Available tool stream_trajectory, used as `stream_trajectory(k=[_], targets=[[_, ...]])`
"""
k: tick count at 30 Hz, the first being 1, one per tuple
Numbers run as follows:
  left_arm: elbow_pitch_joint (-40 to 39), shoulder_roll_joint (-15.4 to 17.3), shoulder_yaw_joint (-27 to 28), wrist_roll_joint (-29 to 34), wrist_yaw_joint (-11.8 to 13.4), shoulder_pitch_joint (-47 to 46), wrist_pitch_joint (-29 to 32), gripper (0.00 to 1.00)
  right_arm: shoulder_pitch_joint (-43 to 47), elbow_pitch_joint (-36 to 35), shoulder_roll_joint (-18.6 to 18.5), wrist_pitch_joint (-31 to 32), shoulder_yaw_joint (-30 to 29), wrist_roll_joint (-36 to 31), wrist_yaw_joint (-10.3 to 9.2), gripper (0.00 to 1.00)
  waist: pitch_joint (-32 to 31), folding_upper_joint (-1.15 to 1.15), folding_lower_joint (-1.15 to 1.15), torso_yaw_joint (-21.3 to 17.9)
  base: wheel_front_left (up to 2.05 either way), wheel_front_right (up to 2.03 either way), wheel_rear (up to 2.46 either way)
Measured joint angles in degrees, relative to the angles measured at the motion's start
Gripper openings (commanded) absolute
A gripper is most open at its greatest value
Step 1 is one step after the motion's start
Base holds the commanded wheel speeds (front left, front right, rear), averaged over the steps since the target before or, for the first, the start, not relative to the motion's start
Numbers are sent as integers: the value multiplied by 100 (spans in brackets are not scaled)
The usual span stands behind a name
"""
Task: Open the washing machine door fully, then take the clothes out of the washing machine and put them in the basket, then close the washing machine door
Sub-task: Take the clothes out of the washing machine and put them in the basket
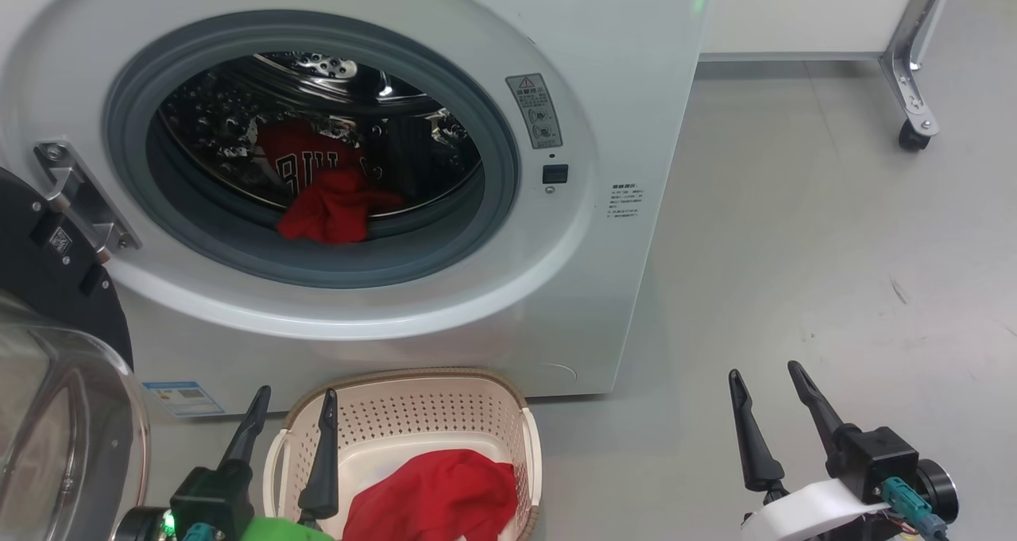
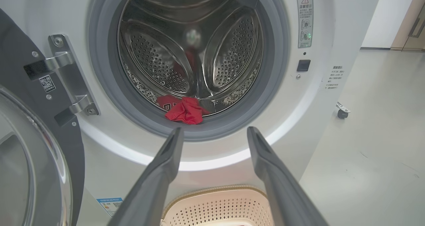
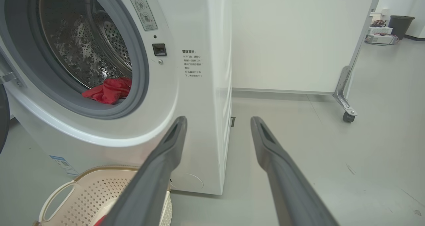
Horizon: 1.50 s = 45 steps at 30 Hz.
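Note:
The washing machine stands with its door swung wide open to the left. Red clothes lie at the front of the steel drum, a jersey with lettering behind a crumpled piece; the same clothes appear in both wrist views. On the floor below the opening sits the cream basket holding one red garment. My left gripper hangs open and empty over the basket's left end. My right gripper is open and empty over bare floor to the right of the machine.
A white wheeled partition stands at the back right, its caster on the grey floor. Grey floor stretches to the right of the machine. A dark bin and some equipment sit far off at the right.

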Motion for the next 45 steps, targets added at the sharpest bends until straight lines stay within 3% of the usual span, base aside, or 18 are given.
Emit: stream_trajectory(k=[22, 37, 45], targets=[[-42, -3, -18, -38, -20, -273, 254, 100, -193, -241, -47, 44, 41, 41, 55, 100, 640, 0, 0, -184, 0, 0, 0], [639, 40, 80, -299, -365, -1986, 802, 100, -632, -326, -54, 77, 242, 52, 209, 100, 1383, 0, 0, -439, 0, 0, 0], [1482, 388, 225, -422, -483, -3097, 1649, 100, -987, -288, -49, 66, 357, 155, 263, 100, 1829, 0, 0, -714, 0, 0, 0]])
